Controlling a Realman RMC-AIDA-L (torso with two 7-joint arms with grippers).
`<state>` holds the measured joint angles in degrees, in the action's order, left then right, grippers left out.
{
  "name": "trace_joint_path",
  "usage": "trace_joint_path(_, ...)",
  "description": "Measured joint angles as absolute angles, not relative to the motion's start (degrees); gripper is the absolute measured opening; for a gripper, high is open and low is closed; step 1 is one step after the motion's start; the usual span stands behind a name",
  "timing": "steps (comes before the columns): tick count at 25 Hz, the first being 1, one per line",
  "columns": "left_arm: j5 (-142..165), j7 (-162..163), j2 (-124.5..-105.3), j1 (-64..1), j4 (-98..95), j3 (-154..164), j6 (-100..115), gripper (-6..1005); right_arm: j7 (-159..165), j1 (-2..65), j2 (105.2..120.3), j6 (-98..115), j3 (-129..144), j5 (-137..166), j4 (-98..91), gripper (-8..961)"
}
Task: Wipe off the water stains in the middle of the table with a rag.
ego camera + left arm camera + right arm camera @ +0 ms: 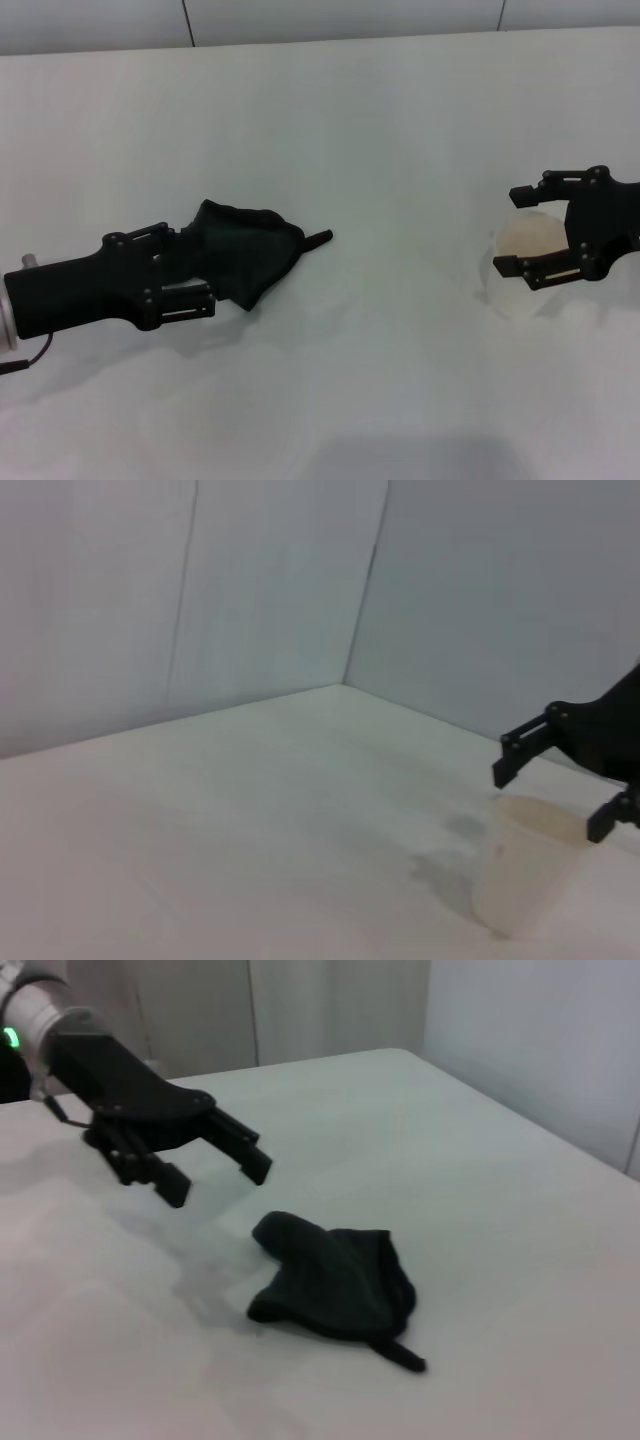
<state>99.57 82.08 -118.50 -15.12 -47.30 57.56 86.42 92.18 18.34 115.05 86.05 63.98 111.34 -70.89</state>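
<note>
The counter [380, 130] is white and wide, and no water stain can be made out in its middle from any view (a faint mark may be there, but it cannot be told apart from shadow).

The left tool [186, 282] is next in size: it hovers just beside the rag on the robot's left, its fingers apart and holding nothing, as the right wrist view shows plainly with a gap between tool and cloth. The right tool [543, 232] sits at the far right of the counter with its fingers spread on either side of a pale cup [530, 240], not pressed onto it as far as can be seen.

The rag [248, 250], dark and crumpled in a heap, lies on the counter left of the middle, with a small tail of cloth sticking out toward the centre.

This fits two stages equally: the left tool closing in to take the rag up for wiping, or backing off after setting it down. If wiping remains, the rag would need a firm pinch on its raised bunched part and flat contact across the middle.
</note>
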Motion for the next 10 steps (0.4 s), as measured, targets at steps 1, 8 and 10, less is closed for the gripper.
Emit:
trace_joint_path(1, 100.0, 82.1, -118.48, -15.2, -47.2, 57.4, 86.4, 860, 92.1, 18.4, 115.05, 86.6, 64.0, 111.4, -71.0, 869)
trace_joint_path(8, 102.8, 84.0, -118.45, -16.3, -47.1, 57.2, 86.2, 860, 91.9, 18.2, 115.05, 88.7, 64.0, 111.1, -71.3, 869)
trace_joint_path(10, 103.0, 84.2, -118.45, -16.3, -47.1, 57.2, 86.1, 860, 91.9, 18.1, 115.05, 88.8, 64.0, 111.1, -71.4, 869)
